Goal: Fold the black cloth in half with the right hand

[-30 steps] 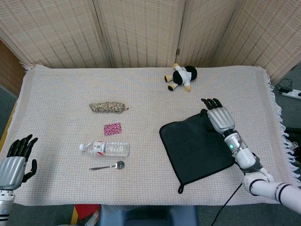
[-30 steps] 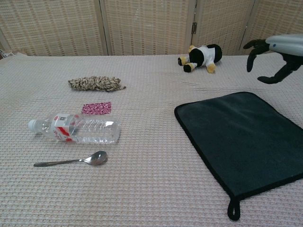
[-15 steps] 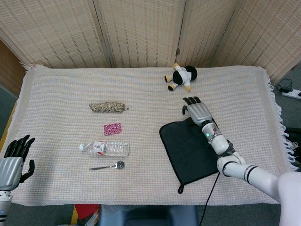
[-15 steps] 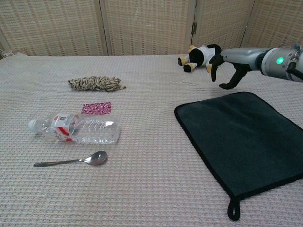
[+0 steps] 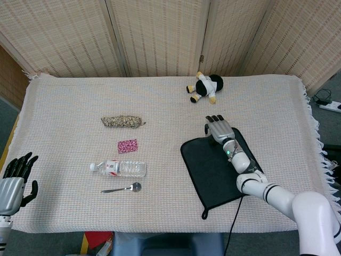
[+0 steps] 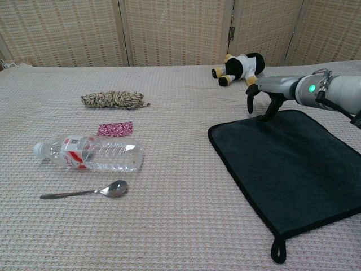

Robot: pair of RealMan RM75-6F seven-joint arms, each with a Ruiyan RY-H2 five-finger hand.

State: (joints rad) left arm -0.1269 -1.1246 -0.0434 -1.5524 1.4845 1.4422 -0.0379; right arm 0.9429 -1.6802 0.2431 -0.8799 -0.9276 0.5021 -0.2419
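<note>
The black cloth (image 5: pixel 221 168) is lying flat and unfolded on the R half of the counter (image 5: pixel 69 101), w/ its hang loop (image 6: pixel 277 249) at the near corner. The right robot hand (image 5: pixel 218 128) is being held palm-down over the cloth's far edge, w/ the forearm stretched out low above the cloth, running diagonally from the near-R side. In the chest view the right robot hand (image 6: pixel 261 95) is seen w/ fingers (image 6: pixel 250 101) curled downward and apart, nothing being gripped; a fingertip is appearing to touch the cloth's far edge, though actual contact can't be confirmed. A green light is glowing on the wrist (image 6: pixel 311 88). The left robot hand (image 5: pixel 13 178) is being kept at the near-L counter edge, well apart from everything, fingers spread and holding nothing. A plush cow (image 5: pixel 204 87) is lying beyond the cloth. On the L side a rope bundle (image 5: pixel 122 122), a pink patterned patch (image 5: pixel 127 145), a plastic bottle (image 5: pixel 118 168) on its side and a spoon (image 5: pixel 122 188) are lying in a rough column.
</note>
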